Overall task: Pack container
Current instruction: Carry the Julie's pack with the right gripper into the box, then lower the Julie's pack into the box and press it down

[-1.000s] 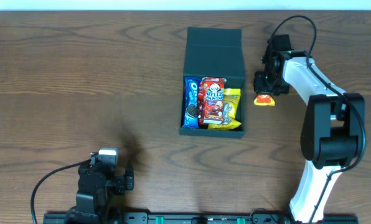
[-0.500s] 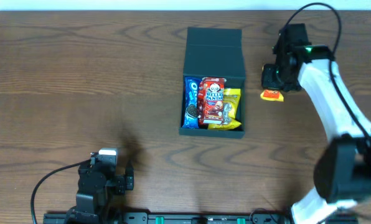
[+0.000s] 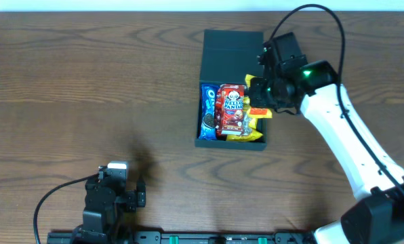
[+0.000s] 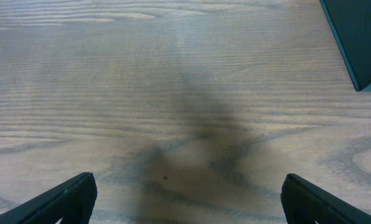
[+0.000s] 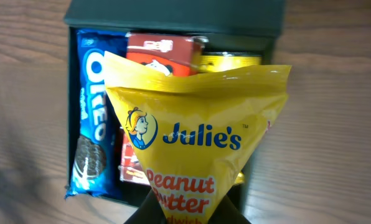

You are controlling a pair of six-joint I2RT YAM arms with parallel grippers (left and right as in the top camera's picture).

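Note:
The container [image 3: 232, 51] is a dark teal box standing open at mid table, its lid laid back. Inside lie a blue Oreo packet [image 3: 207, 112], a red Hello Panda box [image 3: 231, 107] and a yellow packet [image 3: 253, 129]. My right gripper [image 3: 259, 102] is shut on a yellow Julie's Peanut Butter packet [image 5: 198, 149] and holds it above the box's right side. The right wrist view shows the container [image 5: 173, 15] with the Oreo packet [image 5: 92, 134] under the packet. My left gripper [image 4: 185, 205] is open and empty over bare table at the front left.
A corner of the container [image 4: 360, 37] shows at the top right of the left wrist view. The left arm's base [image 3: 104, 200] sits at the table's front left edge. The wooden table [image 3: 87, 88] stretches left of the box.
My right gripper has lifted the Julie's packet from the table right of the box and carried it left, over the open container. The left arm has not moved.

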